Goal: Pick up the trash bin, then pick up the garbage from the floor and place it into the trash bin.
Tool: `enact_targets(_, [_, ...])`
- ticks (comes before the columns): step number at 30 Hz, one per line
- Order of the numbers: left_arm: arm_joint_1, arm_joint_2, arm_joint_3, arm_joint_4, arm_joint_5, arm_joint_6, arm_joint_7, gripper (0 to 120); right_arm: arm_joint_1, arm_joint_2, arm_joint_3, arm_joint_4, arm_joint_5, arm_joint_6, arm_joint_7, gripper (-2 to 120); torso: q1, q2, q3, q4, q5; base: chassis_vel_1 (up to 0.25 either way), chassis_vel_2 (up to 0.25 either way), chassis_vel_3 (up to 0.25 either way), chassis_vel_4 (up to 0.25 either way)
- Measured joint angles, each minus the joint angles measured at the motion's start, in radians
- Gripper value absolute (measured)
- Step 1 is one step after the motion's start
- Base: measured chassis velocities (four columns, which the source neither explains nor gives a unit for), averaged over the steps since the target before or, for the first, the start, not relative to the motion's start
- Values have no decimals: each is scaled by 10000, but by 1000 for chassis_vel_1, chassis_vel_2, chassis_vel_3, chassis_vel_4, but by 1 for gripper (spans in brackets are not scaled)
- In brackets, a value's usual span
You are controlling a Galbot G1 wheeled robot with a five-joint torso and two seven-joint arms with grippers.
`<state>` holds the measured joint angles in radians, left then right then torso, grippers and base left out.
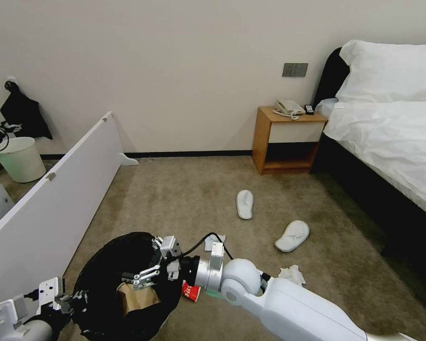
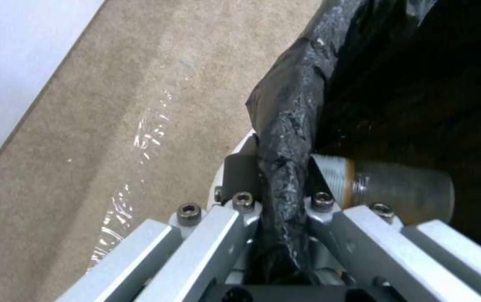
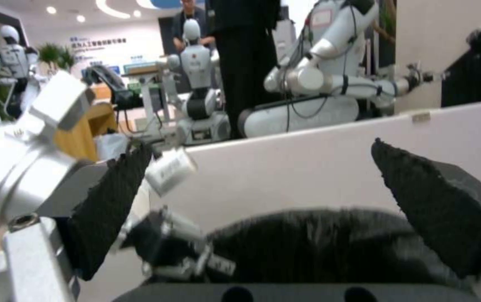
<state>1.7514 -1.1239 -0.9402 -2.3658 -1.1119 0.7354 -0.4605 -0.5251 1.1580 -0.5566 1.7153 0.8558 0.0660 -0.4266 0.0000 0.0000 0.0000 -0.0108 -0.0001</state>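
The trash bin (image 1: 104, 279), lined with a black bag, stands at the lower left of the head view. My left gripper (image 1: 76, 298) is shut on its bagged rim (image 2: 285, 176). A small bottle (image 2: 402, 191) lies inside against the liner, and a brown cardboard scrap (image 1: 138, 297) rests in the mouth. My right gripper (image 1: 136, 279) hangs open over the mouth, its black pads (image 3: 112, 201) spread wide with nothing between them. A crushed red paper container (image 1: 190, 290) lies on the carpet under my right wrist. Two white slippers (image 1: 244, 204) (image 1: 292, 235) and a crumpled tissue (image 1: 292, 273) lie on the floor farther right.
A long white partition panel (image 1: 57, 189) runs along the left, with a pale unlined bin (image 1: 21, 158) behind it. A wooden nightstand (image 1: 288, 139) with a phone stands against the far wall, and the bed (image 1: 388, 137) fills the right side. Open carpet lies between.
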Motion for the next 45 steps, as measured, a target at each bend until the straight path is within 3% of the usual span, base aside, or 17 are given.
enact_targets(12, [-35, -132, -230, 256, 430, 0, 97, 2, 111, 447, 1154, 410, 248, 104, 341, 100, 0, 0, -1, 1, -1, 0, 0, 0, 0])
enact_targets(14, [20, -146, -385, 303, 481, 0, 153, 2, 47, 606, 1842, 271, 259, 8, 1112, 100, 0, -1, 0, 2, 0, 0, 0, 0, 0])
enact_targets(17, [26, -147, -424, 303, 452, 0, 158, 2, -12, 656, 2111, 193, 371, -145, 1448, 100, 0, 0, 0, 0, -1, 0, 0, 0, 0])
enact_targets(19, [-18, -172, -672, 327, 287, 0, 153, 2, -274, 682, 2833, -68, 626, -687, 2430, 100, 0, 0, 0, -2, 0, 0, 0, 0, 0])
enact_targets(22, [-2, -176, -864, 369, 163, 0, 148, 2, -507, 630, 3127, -348, 562, -994, 2944, 100, 0, 0, 0, -1, 0, 0, 0, 0, 0])
enact_targets(31, [63, -174, -1098, 349, -39, 0, 135, 2, -1172, 684, 3274, -1265, -128, -1444, 4241, 100, 0, 0, 0, -1, 1, 0, 0, 0, 0])
enact_targets(35, [85, -154, -1160, 338, -87, 0, 132, 2, -1324, 734, 3252, -1487, -207, -1402, 4326, 100, 0, 0, 0, 0, 1, 0, 0, 0, 0])
enact_targets(45, [33, -124, -1185, 241, -174, 1, 101, 2, -1821, 821, 2894, -2290, -1368, -2395, 4444, 100, 0, 0, 0, 0, 1, 0, 0, 0, 0])
